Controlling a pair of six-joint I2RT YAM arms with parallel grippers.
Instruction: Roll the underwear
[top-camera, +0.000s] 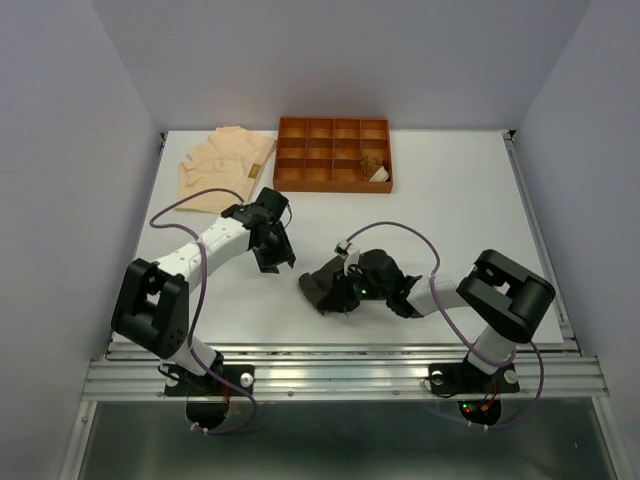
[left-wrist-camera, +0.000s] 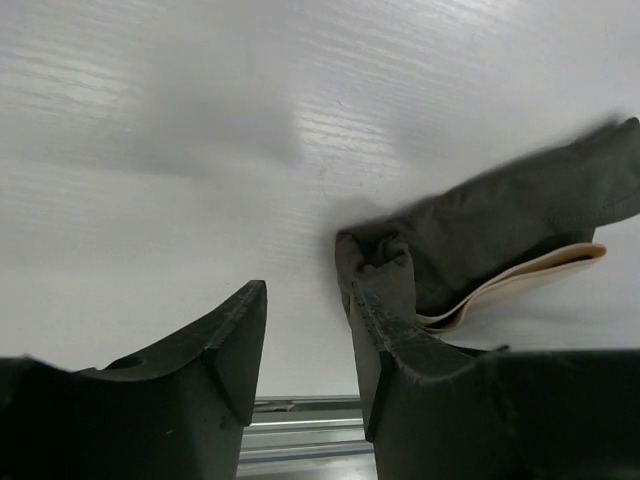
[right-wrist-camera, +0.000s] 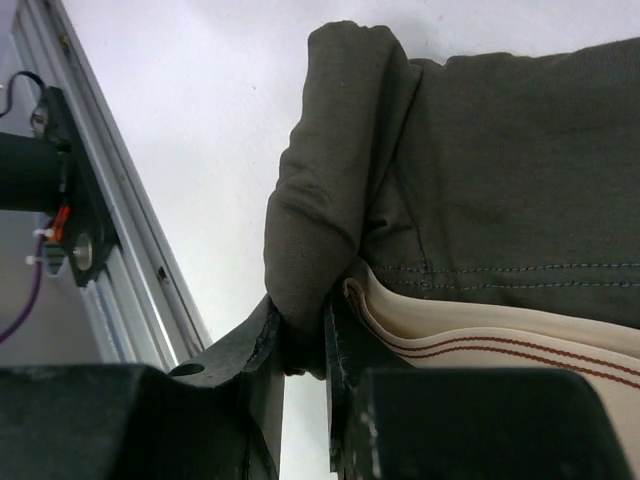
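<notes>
The left hand (left-wrist-camera: 305, 295) gapes empty; the right hand (right-wrist-camera: 300, 325) pinches the dark underwear (right-wrist-camera: 480, 170).

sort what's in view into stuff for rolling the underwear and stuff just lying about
For the job: dark underwear, pinched by the right gripper; peach underwear; brown-and-cream bundle in the orange tray, probably underwear; left gripper, jaws open.
Lying about: orange tray.
</notes>
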